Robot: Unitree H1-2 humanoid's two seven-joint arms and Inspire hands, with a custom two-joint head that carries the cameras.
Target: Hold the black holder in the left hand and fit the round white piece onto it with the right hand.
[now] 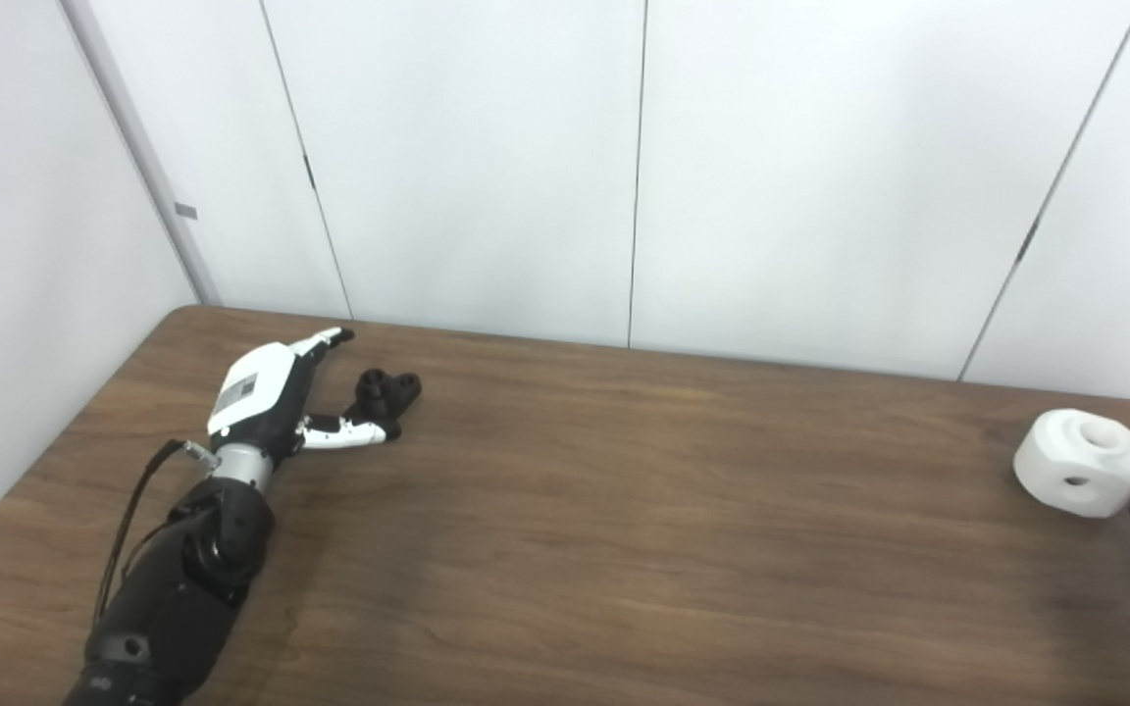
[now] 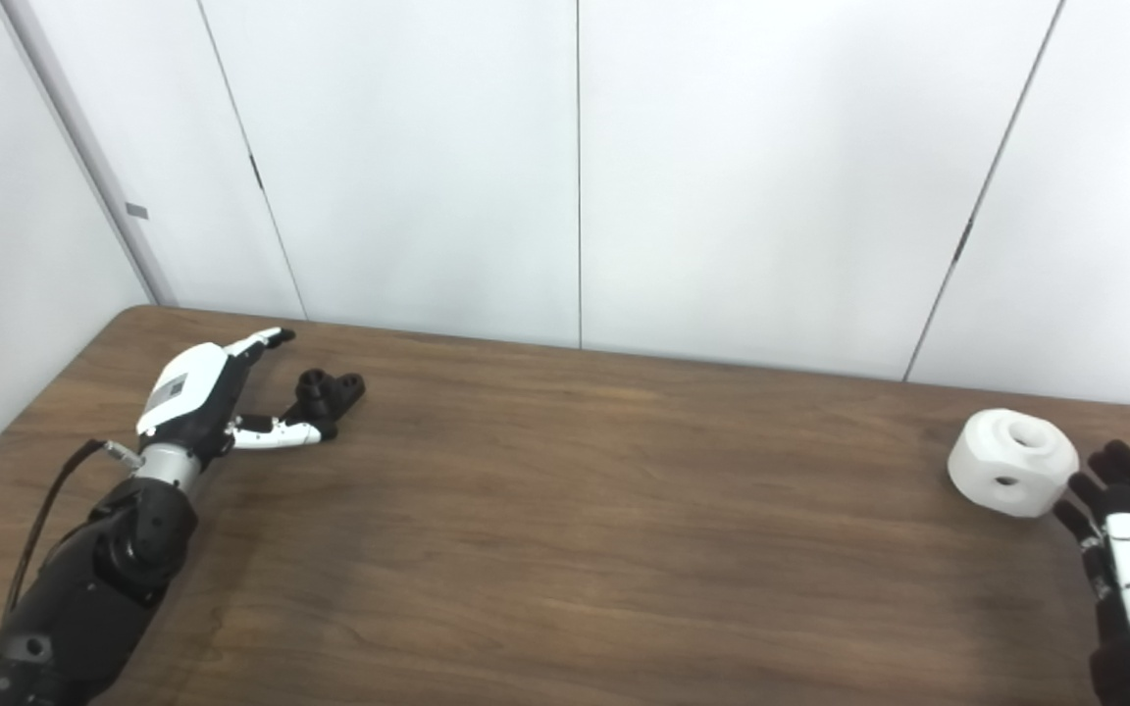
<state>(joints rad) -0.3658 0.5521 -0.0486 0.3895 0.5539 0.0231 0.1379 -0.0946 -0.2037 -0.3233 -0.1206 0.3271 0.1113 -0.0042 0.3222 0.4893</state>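
Right eye view gives us the nearest thing first: our right hand (image 2: 1129, 579), black with a white strip along one finger, coming in at the lower right corner. Its fingers are spread and straight, holding nothing, with the tips just beside the round white plastic piece (image 2: 1013, 463); we cannot tell whether they touch it. That piece sits on the dark brown wood-grain table (image 2: 565, 549) near the right edge. It is a squat, matte drum with flattened facets around its wall, a wide recessed bore in the top and a small round hole in the side facing us.

We judge it rigid and fairly light, probably printed plastic, not fragile. Its smooth, curved wall could slip, so we would take it across two opposite flats, thumb against fingers, leaving the top bore clear for fitting.

Further back on the left, our left hand (image 1: 276, 392), white-shelled over black, lies low over the table with its fingers apart. The thumb reaches to the small black holder (image 1: 386, 391) and seems to touch its near side, while the other fingers point past it towards the wall; nothing is gripped yet. The holder is a stubby, dark, matte part with short tubular lugs at its top, resting on the table well apart from the white piece. It looks stiff and light, small enough to skid when nudged, so we would close on its body below the lugs.

Behind the table stand plain white wall panels (image 1: 487, 167).
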